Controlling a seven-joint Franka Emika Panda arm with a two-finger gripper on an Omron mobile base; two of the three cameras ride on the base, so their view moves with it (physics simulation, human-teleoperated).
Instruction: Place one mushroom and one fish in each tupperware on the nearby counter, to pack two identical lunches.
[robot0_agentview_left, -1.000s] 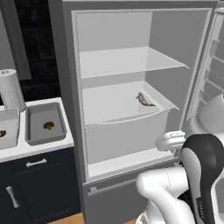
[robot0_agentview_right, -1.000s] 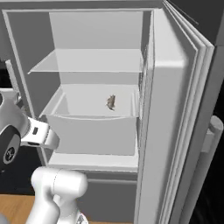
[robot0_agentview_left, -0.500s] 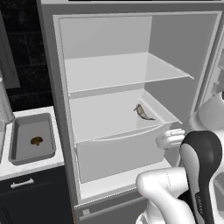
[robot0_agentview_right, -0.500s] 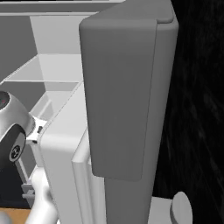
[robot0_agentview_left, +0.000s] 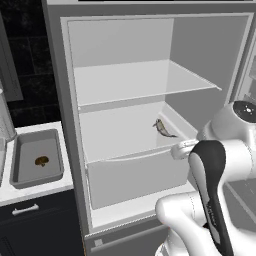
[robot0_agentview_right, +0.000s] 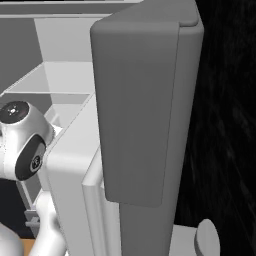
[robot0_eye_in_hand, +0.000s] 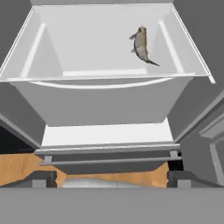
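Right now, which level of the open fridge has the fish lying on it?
The lower level, the drawer-like bin under the bare glass shelf: the fish lies at its back right.

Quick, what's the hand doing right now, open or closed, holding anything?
Hand: open and empty, facing the fridge drawer where the fish lies.

arm (robot0_agentview_left: 220, 200): glossy white rounded shells, black band along one link
joint cap (robot0_agentview_left: 245, 111): dark round disc
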